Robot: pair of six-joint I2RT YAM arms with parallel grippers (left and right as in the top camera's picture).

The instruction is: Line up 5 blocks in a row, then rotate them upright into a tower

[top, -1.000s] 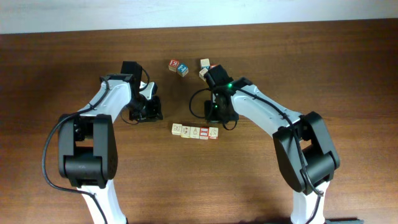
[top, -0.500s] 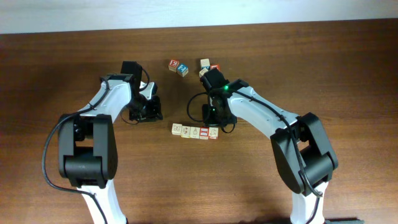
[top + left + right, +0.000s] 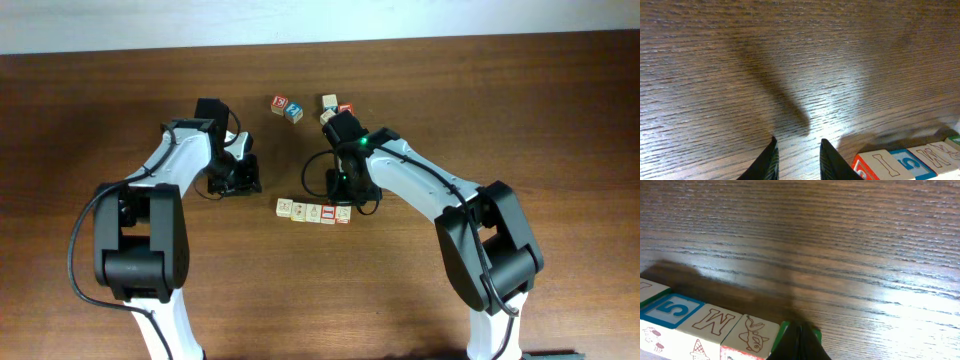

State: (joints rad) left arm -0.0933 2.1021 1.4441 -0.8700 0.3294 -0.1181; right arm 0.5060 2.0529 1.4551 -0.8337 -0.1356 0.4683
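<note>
1. The five blocks [image 3: 314, 212] lie in a straight row, side by side and touching, near the middle of the worktop [image 3: 560, 110], running parallel to its near edge.
2. From overhead, the two blocks at the right end of the row show red-framed faces. The other three look plain tan.
3. The right claw [image 3: 800, 341] is clenched, its fingertips pressed together with nothing between them.
4. Its closed tips sit at the row's right end, right against the green-edged end block [image 3: 752, 335], next to the one that carries an animal drawing. Whether they actually touch it cannot be told.
5. Next along the row, the right wrist view shows an "M" face [image 3: 710, 322] and a blue-framed "5" [image 3: 670, 311].
6. The left claw [image 3: 798, 145] is parted a little and holds nothing. Bare wood shows between its fingers [image 3: 771, 161].
7. It hangs over the worktop left of the row, apart from the blocks.
8. Several loose cubes [image 3: 287, 107] lie toward the far edge, behind the right arm.
</note>
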